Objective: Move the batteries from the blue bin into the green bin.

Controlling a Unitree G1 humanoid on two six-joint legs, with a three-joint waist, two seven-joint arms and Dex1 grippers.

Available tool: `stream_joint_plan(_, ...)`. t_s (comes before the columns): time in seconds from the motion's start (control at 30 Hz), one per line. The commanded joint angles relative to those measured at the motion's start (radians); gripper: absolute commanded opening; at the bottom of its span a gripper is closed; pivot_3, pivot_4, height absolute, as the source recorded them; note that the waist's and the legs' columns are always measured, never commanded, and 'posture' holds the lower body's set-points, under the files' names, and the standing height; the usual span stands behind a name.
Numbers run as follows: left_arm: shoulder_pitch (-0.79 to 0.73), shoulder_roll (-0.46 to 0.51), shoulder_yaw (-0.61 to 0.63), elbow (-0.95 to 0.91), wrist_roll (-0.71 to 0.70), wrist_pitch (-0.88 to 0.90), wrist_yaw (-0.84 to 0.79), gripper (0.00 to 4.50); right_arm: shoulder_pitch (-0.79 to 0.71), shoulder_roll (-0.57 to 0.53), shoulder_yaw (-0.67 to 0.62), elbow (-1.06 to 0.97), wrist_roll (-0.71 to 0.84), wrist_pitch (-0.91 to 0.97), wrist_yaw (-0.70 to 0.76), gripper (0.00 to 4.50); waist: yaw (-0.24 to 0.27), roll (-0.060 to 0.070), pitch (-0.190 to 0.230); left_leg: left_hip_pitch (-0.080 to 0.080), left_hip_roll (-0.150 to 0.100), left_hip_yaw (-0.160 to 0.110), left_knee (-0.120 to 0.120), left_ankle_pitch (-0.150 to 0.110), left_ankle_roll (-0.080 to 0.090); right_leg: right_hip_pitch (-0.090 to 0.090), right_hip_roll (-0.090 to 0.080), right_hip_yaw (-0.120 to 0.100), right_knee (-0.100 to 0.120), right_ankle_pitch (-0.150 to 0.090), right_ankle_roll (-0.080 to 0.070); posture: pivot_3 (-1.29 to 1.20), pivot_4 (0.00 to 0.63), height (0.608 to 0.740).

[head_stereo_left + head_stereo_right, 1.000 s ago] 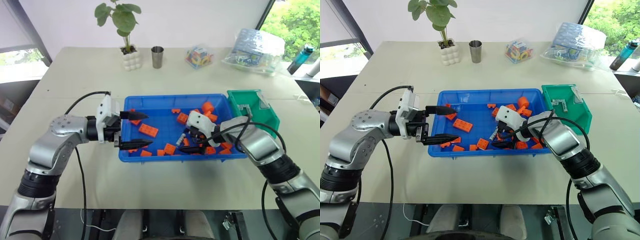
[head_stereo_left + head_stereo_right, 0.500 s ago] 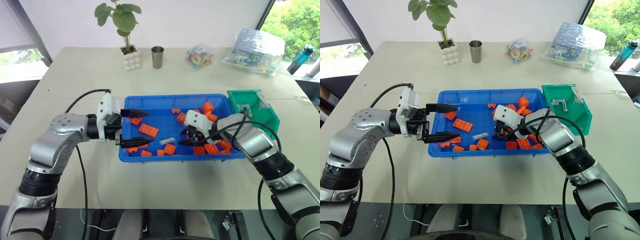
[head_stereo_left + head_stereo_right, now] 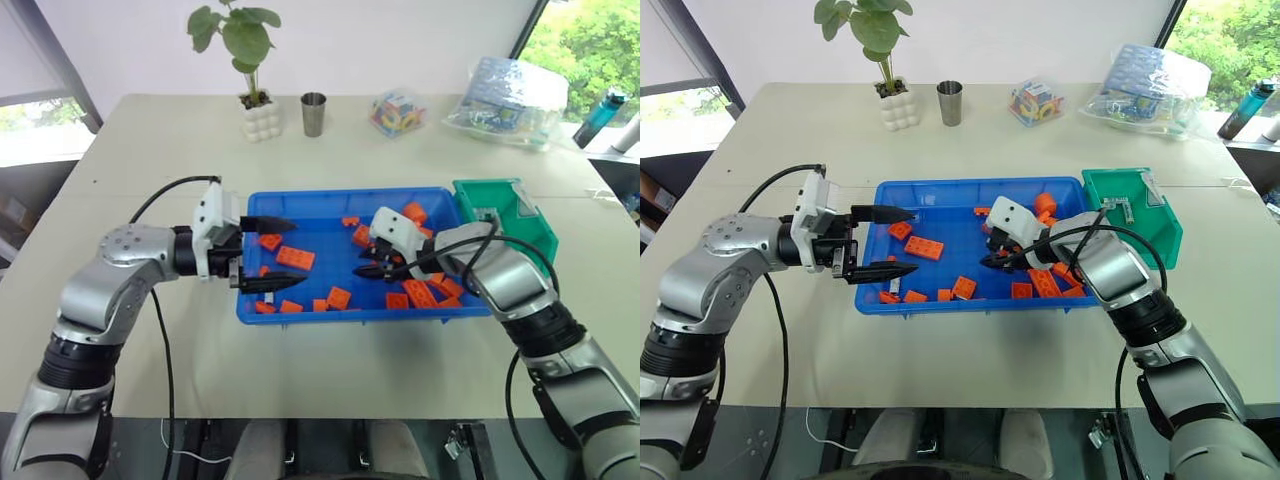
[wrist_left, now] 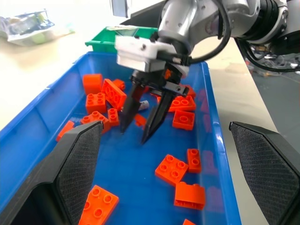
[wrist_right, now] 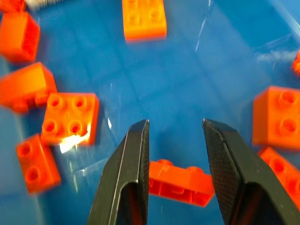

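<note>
Hovering inside the blue bin [image 3: 350,193], the right gripper [image 3: 361,273] had its jaws narrowly parted on nothing. One battery [image 4: 144,103] lay just beside them among orange bricks [image 3: 297,258]. The left gripper [image 3: 298,254] held its jaws spread wide. The green bin [image 3: 530,235] adjoined the blue bin's right end.

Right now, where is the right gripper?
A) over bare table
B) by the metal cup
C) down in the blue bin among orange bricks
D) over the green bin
C: the right gripper points down into the blue bin, with orange bricks around its fingertips.
</note>
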Motion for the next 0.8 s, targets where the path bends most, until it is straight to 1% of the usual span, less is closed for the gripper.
stream_joint_plan(0.03,0.018,0.060,0.070,0.014,0.004,-0.013,-0.016,4.50,-0.055,0.050,-0.008,-0.050,0.018,0.007,-0.013,1.18,-0.002,0.000,0.000,0.000,0.000,0.000,0.000,0.000,0.000,0.000,0.000,0.000,0.000,0.000,0.000,0.00,0.150,0.711)
stream_joint_plan(0.17,0.091,0.137,0.143,0.045,0.011,-0.039,-0.033,4.50,-0.079,0.132,0.033,-0.016,0.014,-0.004,-0.025,1.18,-0.001,0.000,0.000,0.000,0.000,0.000,0.000,0.000,0.000,-0.001,0.000,0.000,0.001,0.000,0.000,0.00,0.150,0.711)
stream_joint_plan(0.33,0.162,0.193,0.213,0.029,0.009,-0.050,-0.037,4.50,-0.090,0.224,0.093,0.060,-0.008,-0.050,-0.038,1.18,0.005,0.000,0.000,0.000,-0.001,0.000,0.000,0.000,0.000,0.000,-0.001,0.000,0.001,0.000,0.000,0.00,0.150,0.711)
stream_joint_plan(0.37,0.173,0.199,0.225,0.022,0.006,-0.048,-0.033,4.50,-0.091,0.243,0.103,0.072,-0.011,-0.056,-0.040,2.30,0.005,0.000,0.000,0.000,-0.001,-0.001,0.000,0.000,0.000,0.000,-0.001,0.000,0.001,0.000,0.000,0.00,0.150,0.711)
stream_joint_plan(0.4,0.180,0.202,0.233,0.017,0.003,-0.045,-0.030,4.50,-0.092,0.256,0.109,0.081,-0.012,-0.060,-0.040,2.58,0.005,0.000,0.000,0.000,-0.001,-0.001,0.000,0.000,0.000,-0.001,-0.001,0.000,0.001,0.000,0.000,0.00,0.150,0.711)
stream_joint_plan(0.43,0.187,0.206,0.241,0.011,0.000,-0.042,-0.027,4.50,-0.098,0.275,0.115,0.099,-0.017,-0.067,-0.047,2.97,0.003,0.000,0.000,0.000,-0.001,-0.001,0.000,0.000,0.000,-0.001,-0.001,0.000,0.001,0.000,0.000,0.00,0.150,0.711)
stream_joint_plan(0.47,0.195,0.208,0.250,0.004,-0.003,-0.037,-0.023,4.50,-0.104,0.293,0.122,0.117,-0.023,-0.078,-0.050,3.51,0.002,0.000,0.000,0.000,-0.001,-0.001,0.000,0.000,0.000,-0.001,-0.001,0.000,0.001,0.000,0.000,0.00,0.150,0.711)
stream_joint_plan(0.5,0.202,0.209,0.256,-0.002,-0.004,-0.034,-0.020,4.50,-0.109,0.307,0.128,0.132,-0.027,-0.088,-0.049,3.89,0.000,0.000,0.000,0.000,-0.001,-0.001,0.000,0.000,0.000,-0.001,-0.001,0.000,0.001,0.000,0.000,0.00,0.150,0.711)
stream_joint_plan(0.53,0.210,0.210,0.264,-0.009,-0.006,-0.031,-0.016,4.50,-0.112,0.320,0.137,0.143,-0.028,-0.093,-0.043,4.44,-0.002,0.000,0.000,0.000,-0.001,-0.001,0.000,0.000,0.000,-0.001,-0.001,0.000,0.001,0.000,0.000,0.00,0.150,0.711)
stream_joint_plan(0.7,0.243,0.217,0.286,-0.044,-0.022,-0.020,-0.015,4.50,-0.113,0.348,0.173,0.174,-0.036,-0.128,-0.002,4.48,-0.002,0.000,0.000,0.000,-0.001,-0.001,-0.001,0.000,0.000,-0.002,-0.001,0.000,0.002,0.000,0.000,0.00,0.150,0.711)
stream_joint_plan(0.8,0.267,0.241,0.293,-0.056,-0.020,-0.026,-0.040,4.50,-0.107,0.346,0.206,0.185,-0.052,-0.166,0.027,4.48,-0.002,0.000,0.000,0.000,-0.001,-0.001,-0.001,0.000,0.000,-0.002,-0.001,0.000,0.002,0.000,0.000,0.00,0.150,0.711)
